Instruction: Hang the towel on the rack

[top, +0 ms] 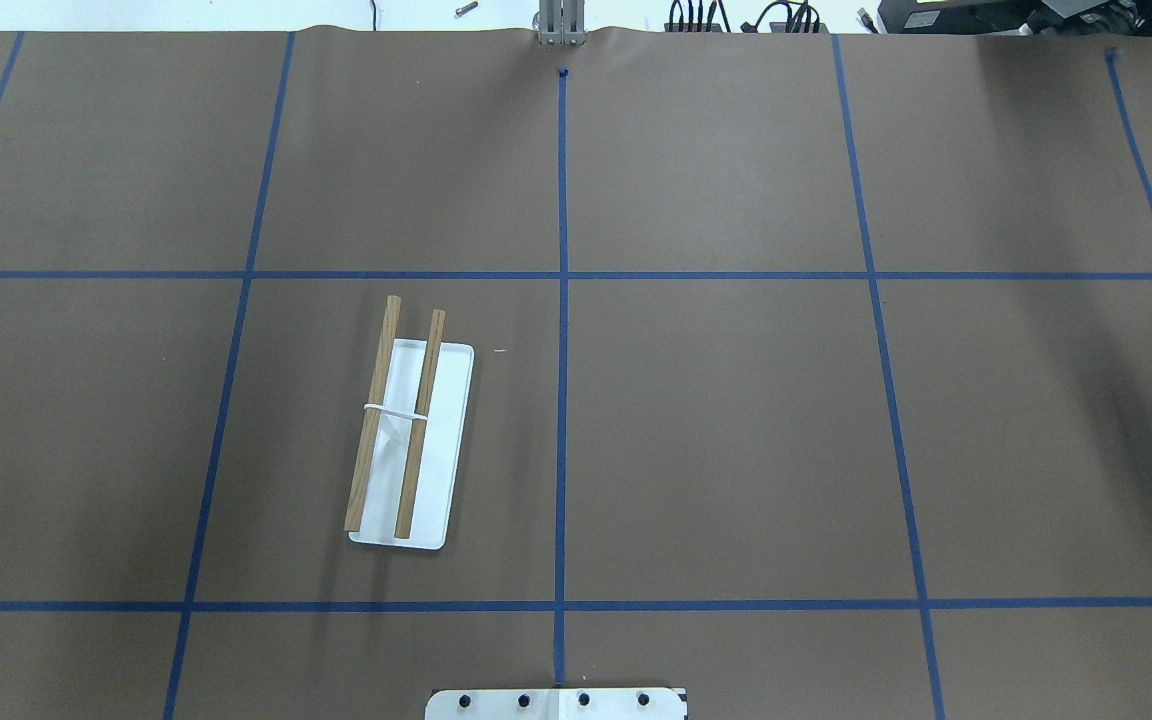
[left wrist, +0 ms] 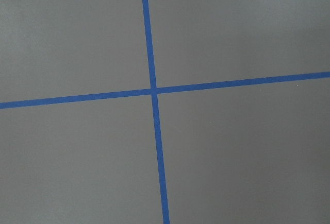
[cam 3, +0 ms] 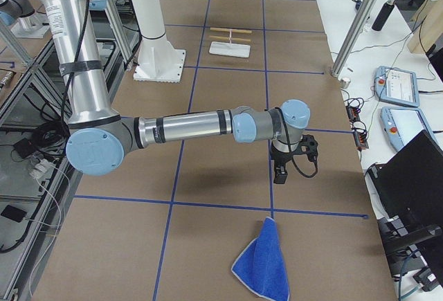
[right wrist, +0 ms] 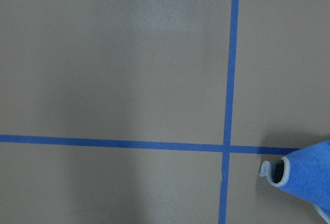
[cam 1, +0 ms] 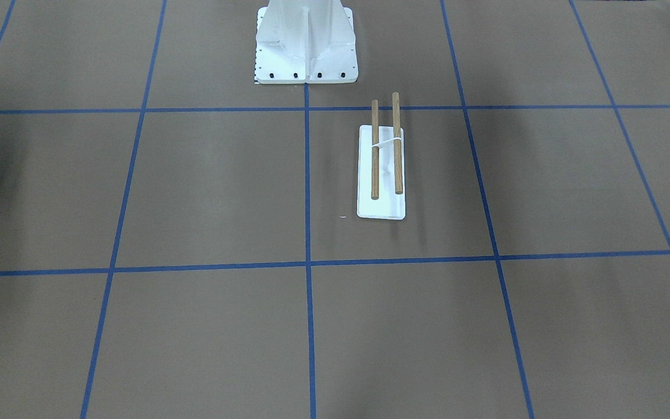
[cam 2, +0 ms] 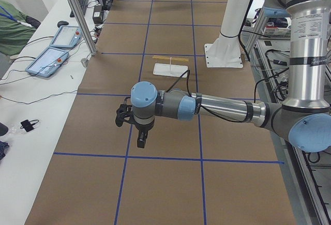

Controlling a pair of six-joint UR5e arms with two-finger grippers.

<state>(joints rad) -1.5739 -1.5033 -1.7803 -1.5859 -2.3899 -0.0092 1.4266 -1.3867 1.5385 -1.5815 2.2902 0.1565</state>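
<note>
The rack [cam 1: 375,169], two wooden dowels over a flat white base plate [cam 1: 381,209], stands bare on the brown table, left of centre in the overhead view [top: 417,440]. The blue towel [cam 3: 263,266] lies crumpled and folded at the table end on my right; its corner shows in the right wrist view [right wrist: 307,180]. My right gripper [cam 3: 279,174] hangs well above the table, short of the towel. My left gripper [cam 2: 140,141] hangs over the table's opposite end. Each gripper shows only in a side view, so I cannot tell whether it is open or shut.
The large white bolted pedestal [cam 1: 306,41] stands behind the rack. Blue tape lines [top: 562,400] grid the table. Benches with teach pendants [cam 2: 49,59] [cam 3: 398,86] and aluminium posts [cam 2: 77,18] [cam 3: 356,28] line the far long edge.
</note>
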